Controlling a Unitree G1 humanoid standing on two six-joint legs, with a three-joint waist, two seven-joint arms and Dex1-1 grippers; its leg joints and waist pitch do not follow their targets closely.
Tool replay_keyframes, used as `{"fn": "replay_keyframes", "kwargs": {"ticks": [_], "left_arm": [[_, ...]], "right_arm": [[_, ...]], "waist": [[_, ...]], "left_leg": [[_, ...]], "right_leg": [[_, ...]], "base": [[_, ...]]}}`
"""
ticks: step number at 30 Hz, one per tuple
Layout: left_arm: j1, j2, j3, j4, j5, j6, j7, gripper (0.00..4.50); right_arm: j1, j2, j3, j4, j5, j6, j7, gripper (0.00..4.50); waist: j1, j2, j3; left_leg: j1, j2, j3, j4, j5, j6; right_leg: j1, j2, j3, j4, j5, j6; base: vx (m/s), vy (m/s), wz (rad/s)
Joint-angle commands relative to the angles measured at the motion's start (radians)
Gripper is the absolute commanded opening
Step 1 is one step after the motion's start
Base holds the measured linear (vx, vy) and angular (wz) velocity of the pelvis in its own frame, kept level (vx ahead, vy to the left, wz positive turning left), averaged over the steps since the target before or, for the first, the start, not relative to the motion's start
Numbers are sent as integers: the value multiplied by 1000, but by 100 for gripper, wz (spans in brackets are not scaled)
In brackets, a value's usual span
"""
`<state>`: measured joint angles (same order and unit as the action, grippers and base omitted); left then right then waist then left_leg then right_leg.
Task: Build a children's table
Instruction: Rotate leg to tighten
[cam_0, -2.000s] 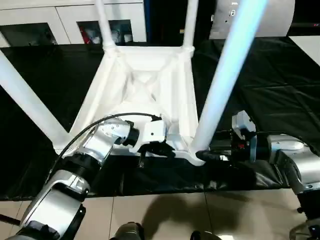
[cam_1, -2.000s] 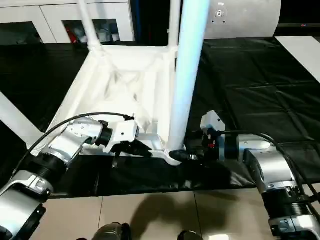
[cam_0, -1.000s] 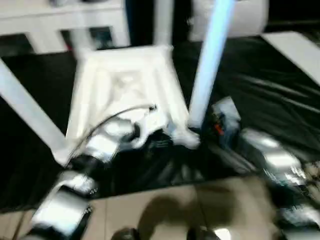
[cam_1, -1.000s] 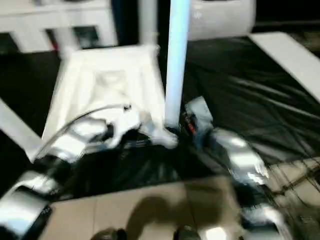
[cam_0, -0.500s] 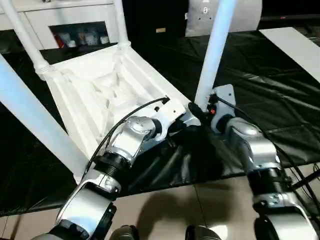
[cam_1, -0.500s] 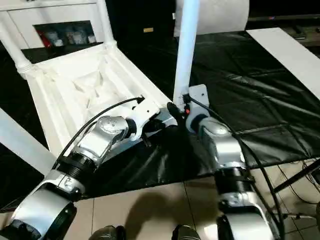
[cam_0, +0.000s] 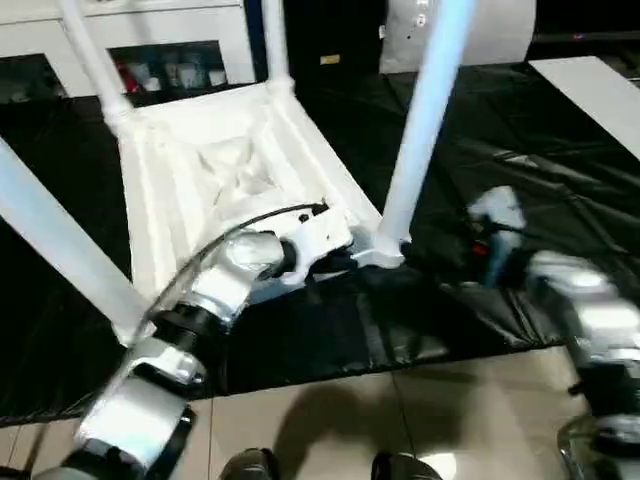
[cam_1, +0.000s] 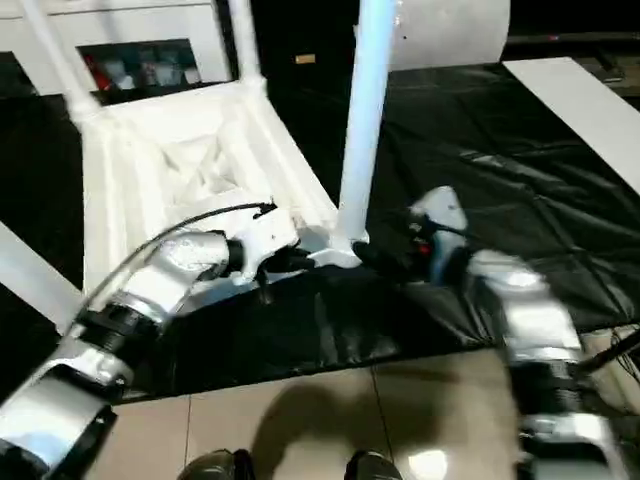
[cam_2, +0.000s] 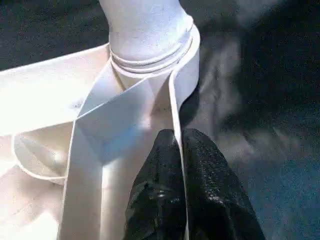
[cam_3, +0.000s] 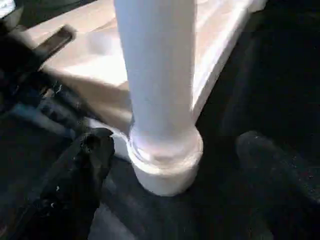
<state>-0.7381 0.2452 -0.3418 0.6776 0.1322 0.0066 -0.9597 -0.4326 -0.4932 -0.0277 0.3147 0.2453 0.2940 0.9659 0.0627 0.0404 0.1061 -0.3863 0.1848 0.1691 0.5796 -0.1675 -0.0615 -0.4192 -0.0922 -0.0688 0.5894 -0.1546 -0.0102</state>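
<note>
White cupboards (cam_0: 150, 40) stand at the back, and a big black worktable (cam_0: 560, 130) fills the room in front of me. The little white table (cam_0: 215, 165) lies upside down on the black cover, with its legs pointing up.

On my left, one leg (cam_0: 55, 240) slants up close to my arm. My left gripper (cam_2: 179, 165) is pinched shut on the thin rim of the table top, right by the corner socket (cam_2: 150, 55). One finger (cam_2: 160, 165) is inside the rim and the other is outside.

In the middle, the near leg (cam_0: 420, 110) stands tall in that socket.

On my right, my right gripper (cam_3: 170, 185) is wide open and holds nothing. Its fingers (cam_3: 82, 160) sit on both sides of the leg's foot, not touching it.

I think the leg may not be pushed all the way in. If I tug the rim, the table could slide or tip, and the leg could wobble loose. My open fingers could also bump the leg sideways.
</note>
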Motion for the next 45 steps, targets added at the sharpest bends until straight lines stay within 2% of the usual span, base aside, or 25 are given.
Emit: {"fn": "replay_keyframes", "kwargs": {"ticks": [1,4,6,8,9,12,13,14,21,25,33,38,41,44,45], "left_arm": [[7,19,-54,10,15,-69,-99,0],[12,41,-71,0,-2,-111,-189,0],[13,50,-80,-5,-6,-120,-226,0],[15,62,-88,-9,-25,-145,-296,0],[15,64,-90,-11,-30,-149,-310,0],[24,73,-102,-35,-47,-151,-361,0],[24,73,-103,-36,-48,-151,-362,0],[28,74,-108,-46,-53,-155,-384,0],[20,65,-101,-27,-53,-173,-398,0],[20,64,-101,-28,-56,-173,-402,0],[15,62,-94,-11,-52,-175,-393,0],[16,61,-90,-13,-53,-163,-384,0],[14,36,-58,-18,-78,-114,-345,0],[8,4,-32,-24,-91,-58,-282,0],[7,1,-30,-24,-91,-55,-277,0]], "right_arm": [[8,-12,19,-21,18,-14,59,442],[11,-37,34,-22,16,-34,110,442],[16,-51,47,-29,13,-47,141,442],[26,-77,83,-55,20,-42,213,442],[27,-80,87,-60,28,-35,230,427],[23,-76,94,-67,47,-23,269,417],[23,-75,94,-67,48,-22,271,391],[19,-71,100,-67,59,-10,294,391],[14,-78,126,-64,77,11,351,323],[10,-79,131,-60,81,24,368,297],[2,-71,139,-48,91,44,384,215],[8,-68,144,-59,98,57,392,199],[23,-63,146,-78,103,66,387,197],[43,-42,139,-99,99,79,330,197],[44,-39,138,-100,98,81,323,197]], "waist": [[4,-20,-79],[7,-18,-78],[14,-17,-77],[26,-17,-78],[28,-20,-78],[33,-19,-78],[34,-19,-78],[34,-24,-78],[35,-23,-77],[35,-25,-79],[35,-26,-79],[35,-26,-79],[36,-26,-79],[40,-21,-73],[40,-24,-71]], "left_leg": [[8,34,-2,-59,-178,126],[10,37,-1,-59,-182,126],[14,40,1,-60,-186,123],[16,42,2,-60,-184,122],[16,44,1,-61,-181,123],[14,45,1,-61,-184,123],[15,46,1,-61,-185,120],[15,45,2,-61,-185,118],[13,44,1,-61,-187,109],[12,43,1,-60,-174,113],[12,42,1,-60,-173,110],[12,42,2,-59,-162,116],[13,42,3,-58,-160,116],[14,43,2,-61,-182,109],[15,43,0,-63,-201,101]], "right_leg": [[60,-50,38,-72,-242,-234],[58,-52,37,-71,-248,-247],[56,-51,38,-69,-247,-254],[56,-52,40,-67,-240,-257],[56,-53,40,-65,-231,-259],[57,-56,41,-63,-235,-263],[56,-56,41,-63,-239,-264],[57,-56,41,-64,-242,-263],[56,-57,41,-66,-279,-245],[57,-56,41,-65,-264,-246],[57,-56,40,-66,-273,-243],[57,-54,40,-64,-259,-247],[57,-55,40,-63,-259,-250],[53,-55,42,-69,-298,-240],[54,-56,41,-72,-329,-232]], "base": [[0,0,0],[0,0,0],[0,0,0],[0,0,0],[0,0,0],[0,0,0],[0,0,0],[0,0,0],[0,0,0],[0,0,0],[0,0,0],[0,0,0],[0,0,0],[0,0,0],[0,0,0]]}}
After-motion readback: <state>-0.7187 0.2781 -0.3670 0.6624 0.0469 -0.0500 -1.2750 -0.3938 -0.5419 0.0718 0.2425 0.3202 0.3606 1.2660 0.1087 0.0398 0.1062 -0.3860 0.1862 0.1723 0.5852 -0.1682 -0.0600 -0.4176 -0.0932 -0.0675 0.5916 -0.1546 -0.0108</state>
